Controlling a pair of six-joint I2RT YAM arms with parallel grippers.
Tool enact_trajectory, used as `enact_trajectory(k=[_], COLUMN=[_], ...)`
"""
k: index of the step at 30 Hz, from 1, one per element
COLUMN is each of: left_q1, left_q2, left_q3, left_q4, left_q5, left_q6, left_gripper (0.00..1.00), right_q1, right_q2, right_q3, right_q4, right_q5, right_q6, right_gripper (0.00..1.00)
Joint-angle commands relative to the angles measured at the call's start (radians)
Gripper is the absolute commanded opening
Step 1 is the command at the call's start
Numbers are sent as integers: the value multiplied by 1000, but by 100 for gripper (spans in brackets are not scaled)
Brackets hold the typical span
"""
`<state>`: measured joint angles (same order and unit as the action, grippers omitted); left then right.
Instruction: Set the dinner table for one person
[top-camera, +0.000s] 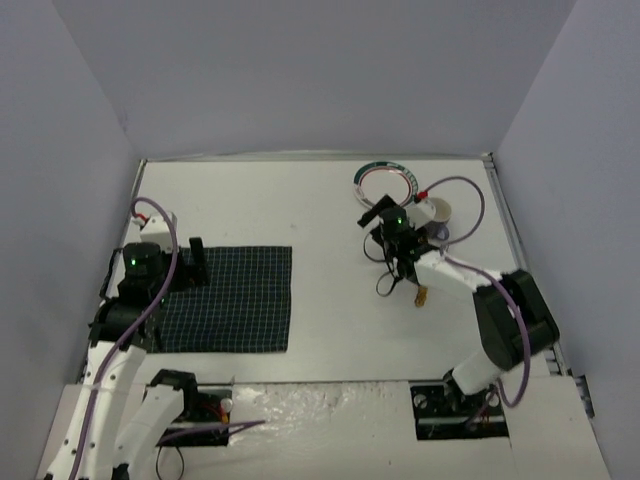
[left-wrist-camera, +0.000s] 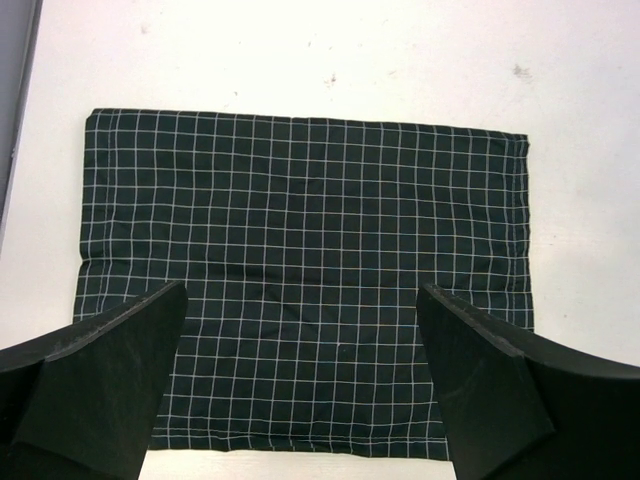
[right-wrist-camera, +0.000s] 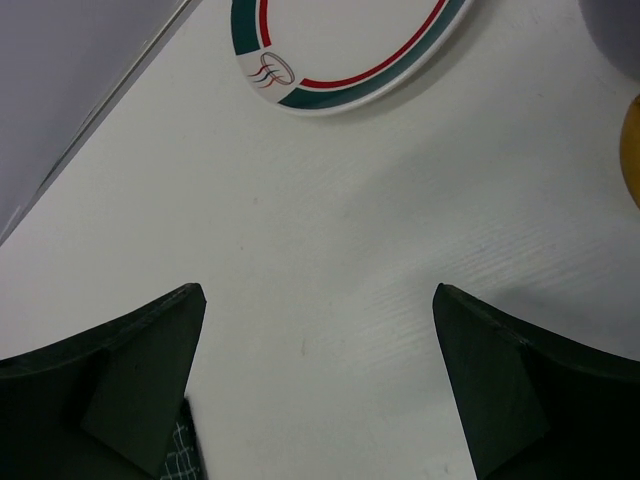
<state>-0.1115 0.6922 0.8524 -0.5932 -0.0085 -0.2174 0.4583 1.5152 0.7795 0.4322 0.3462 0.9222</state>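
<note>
While both arms hang over it, the large flat white rectangular dinner table (top-camera: 340, 300) with its thin metal rim reaches from the arm bases to the grey back wall. Its matte top is faintly scuffed and speckled. The left gripper (left-wrist-camera: 300, 300) is spread wide above a dark green checked cloth (left-wrist-camera: 300, 200) lying flat at the left. The right gripper (right-wrist-camera: 315, 295) is also spread and holds nothing, hovering near a round white plate with green and red rings (right-wrist-camera: 350, 50).

— Any legible text, numbers or brand names?
— None. The only sign noted is a small emblem (right-wrist-camera: 272, 70) on the rim of the plate (right-wrist-camera: 350, 40): a grey oval with wavy red and blue-green lines. No lettering can be made out in it.
</note>
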Motion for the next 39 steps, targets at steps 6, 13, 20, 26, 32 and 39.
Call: enact_trajectory(k=[6,13,20,26,32,39], left_q1=[-8,-17,-27,-32,-34,-34], left_q2=[-1,-8,-10,-6,-4,-3], left_q3=[14,16,16,16,16,17], left_q4=[44,39,35,34,32,30], left_q5=[-82,-116,-138,-146,-156,-164], left_q6=[10,6,7,6,6,7], left_gripper=[97,97,97,97,97,97], right_q1=[-14,-14,-10,-22,-30,-52], right_q2=[273,431,489,531,585,632], right_q3=[279,429,473,483,520,551], right_q4=[134,60,-27,-32,-63,-68], right_q5=[205,290,330,332,337,339], right_q6=[204,360,497,564,621,667], right_gripper=[88,84,82,79,77,71])
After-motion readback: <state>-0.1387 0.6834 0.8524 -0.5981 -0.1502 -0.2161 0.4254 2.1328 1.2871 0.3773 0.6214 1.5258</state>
